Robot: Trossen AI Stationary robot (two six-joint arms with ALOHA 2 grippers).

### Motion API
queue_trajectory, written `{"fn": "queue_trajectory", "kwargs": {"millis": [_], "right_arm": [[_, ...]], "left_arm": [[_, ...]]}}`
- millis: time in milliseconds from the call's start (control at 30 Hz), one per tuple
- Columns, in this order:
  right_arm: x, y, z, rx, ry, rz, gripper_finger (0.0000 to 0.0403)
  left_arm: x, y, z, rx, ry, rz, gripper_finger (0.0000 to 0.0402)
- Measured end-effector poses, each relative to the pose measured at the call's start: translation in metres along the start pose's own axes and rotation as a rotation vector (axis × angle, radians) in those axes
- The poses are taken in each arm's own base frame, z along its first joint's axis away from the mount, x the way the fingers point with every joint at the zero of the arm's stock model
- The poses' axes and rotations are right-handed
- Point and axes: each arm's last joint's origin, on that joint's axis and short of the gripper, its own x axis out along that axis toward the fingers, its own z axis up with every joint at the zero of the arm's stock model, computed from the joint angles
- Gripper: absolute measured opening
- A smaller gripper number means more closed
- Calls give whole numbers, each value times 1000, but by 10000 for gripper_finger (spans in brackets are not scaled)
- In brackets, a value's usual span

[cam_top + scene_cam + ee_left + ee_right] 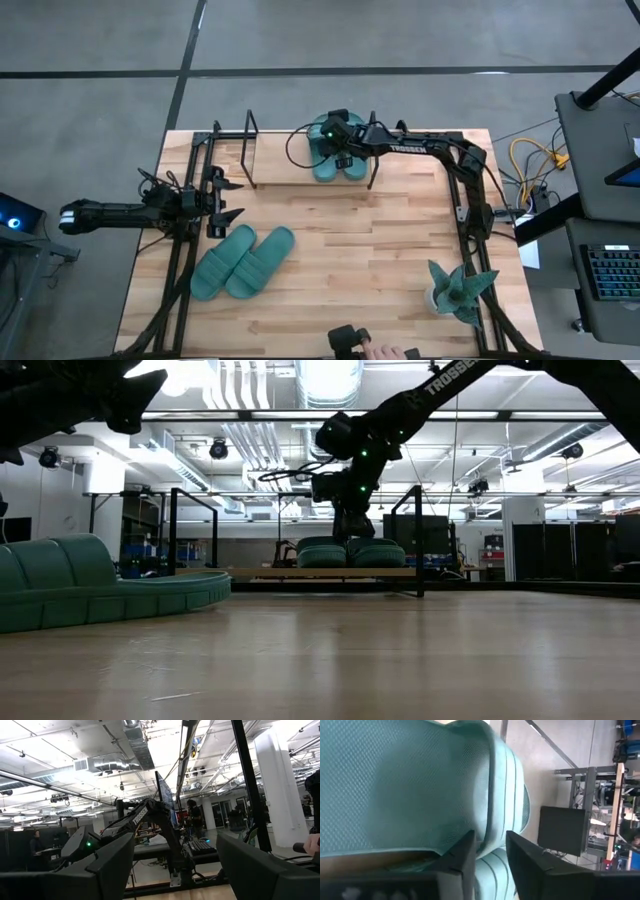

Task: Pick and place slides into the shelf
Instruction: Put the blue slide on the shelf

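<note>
On the shelf [290, 165], two slides [338, 160]; two more slides [243, 262] on the table; right jaws unclear, left released.

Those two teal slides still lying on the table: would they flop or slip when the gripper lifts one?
The slides on the table look thick and moulded, so probably fairly stiff and light. Their textured surface, seen close on the shelf pair, likely limits slipping. Lying flat, they seem unlikely to roll.

The slides [410, 785] look like matt teal rubber with a fine dimpled texture. The desk [380, 260] is pale jointed wood, faintly glossy. The shelf [250, 150] has thin black metal rods.
</note>
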Motion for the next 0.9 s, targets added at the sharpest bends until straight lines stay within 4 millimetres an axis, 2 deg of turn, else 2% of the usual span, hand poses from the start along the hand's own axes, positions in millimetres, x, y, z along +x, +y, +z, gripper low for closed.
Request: {"fn": "queue_trajectory", "kwargs": {"millis": [233, 900], "right_arm": [[1, 2, -2, 19, 8, 8, 15], [2, -4, 1, 59, -1, -80, 11]], "left_arm": [[0, 0, 0, 0, 0, 0, 268], [0, 0, 0, 1, 0, 0, 268]]}}
